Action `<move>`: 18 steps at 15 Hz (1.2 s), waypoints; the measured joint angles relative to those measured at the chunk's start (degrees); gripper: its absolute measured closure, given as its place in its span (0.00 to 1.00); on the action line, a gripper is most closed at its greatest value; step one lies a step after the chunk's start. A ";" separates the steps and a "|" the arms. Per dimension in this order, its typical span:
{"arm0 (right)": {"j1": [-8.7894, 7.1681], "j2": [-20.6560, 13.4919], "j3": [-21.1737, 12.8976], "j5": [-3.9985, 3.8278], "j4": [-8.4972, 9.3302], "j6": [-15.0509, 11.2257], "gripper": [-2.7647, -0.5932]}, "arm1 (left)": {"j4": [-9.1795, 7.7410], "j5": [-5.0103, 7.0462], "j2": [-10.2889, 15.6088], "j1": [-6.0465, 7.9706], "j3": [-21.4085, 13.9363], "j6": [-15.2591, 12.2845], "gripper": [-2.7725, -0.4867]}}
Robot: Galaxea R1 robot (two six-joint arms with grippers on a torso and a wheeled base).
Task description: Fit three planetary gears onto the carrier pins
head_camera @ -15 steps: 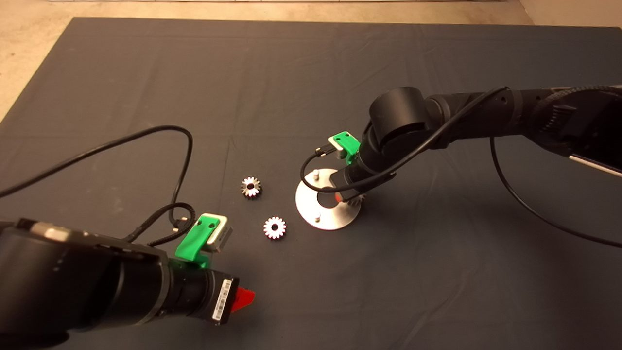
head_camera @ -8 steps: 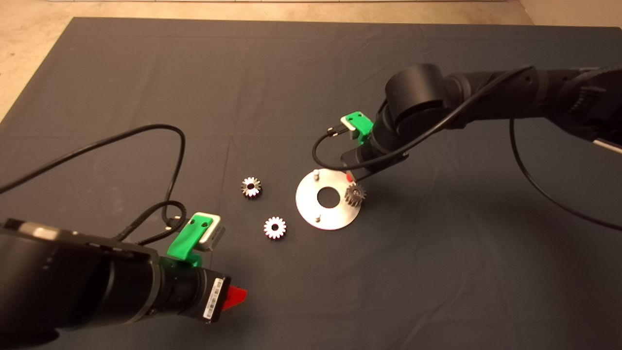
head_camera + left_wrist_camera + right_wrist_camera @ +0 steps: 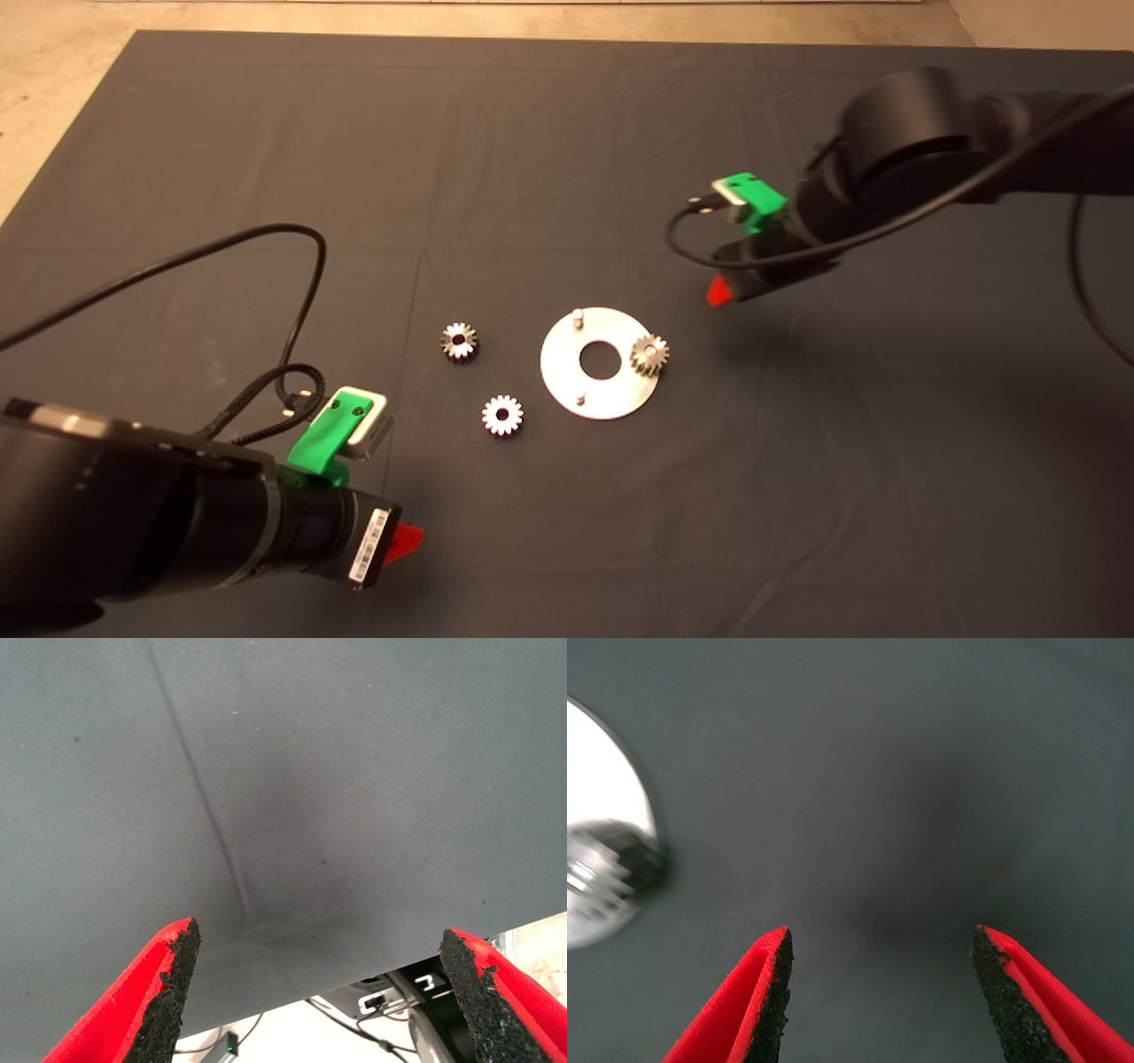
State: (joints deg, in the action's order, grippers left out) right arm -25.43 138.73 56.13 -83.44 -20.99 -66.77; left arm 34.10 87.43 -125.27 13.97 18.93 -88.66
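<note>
Your right gripper [image 3: 719, 291] has pulled back from the disc [image 3: 567, 390], fingers spread and empty, leaving one gear [image 3: 649, 354] seated on its pin beside it. Two gears [image 3: 459, 341] [image 3: 502, 415] lie ahead of the left gripper [image 3: 406, 542], also spread wide; a tilted grasp could jam a gear on the bare pins [image 3: 577, 314].

Dim warm light, soft shadows on the mat [image 3: 567, 133]; right wrist view blurred.

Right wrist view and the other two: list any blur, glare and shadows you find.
Right wrist view: the disc glares white, the gear on it is smeared by blur, a soft shadow darkens the mat. Head view: the right gripper casts a shadow beside the disc; the two loose gears look crisp. Left wrist view: a dim shadow around a crease in the mat.
</note>
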 joint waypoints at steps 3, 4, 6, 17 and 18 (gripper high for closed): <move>-0.04 -3.63 -6.83 0.69 4.45 1.00 0.60 | -0.09 -0.03 -1.39 0.18 0.02 1.71 0.37; -0.43 -4.57 -8.23 1.74 5.73 1.32 0.60 | -0.09 0.00 -1.77 0.20 0.05 3.66 0.37; -1.87 -8.61 -10.28 1.82 6.91 1.40 0.60 | -0.41 0.20 -3.40 0.24 1.61 7.51 0.37; -4.64 -8.88 -11.86 1.19 7.68 1.62 0.60 | 0.41 0.08 -10.54 1.62 14.52 22.01 0.37; -4.72 -8.77 -11.86 1.34 7.73 1.61 0.60 | 0.44 0.18 -12.24 1.62 15.68 22.55 0.37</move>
State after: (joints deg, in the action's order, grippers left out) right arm -30.15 129.96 44.26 -82.10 -13.26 -65.16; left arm 34.54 87.60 -137.51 15.59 34.61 -66.11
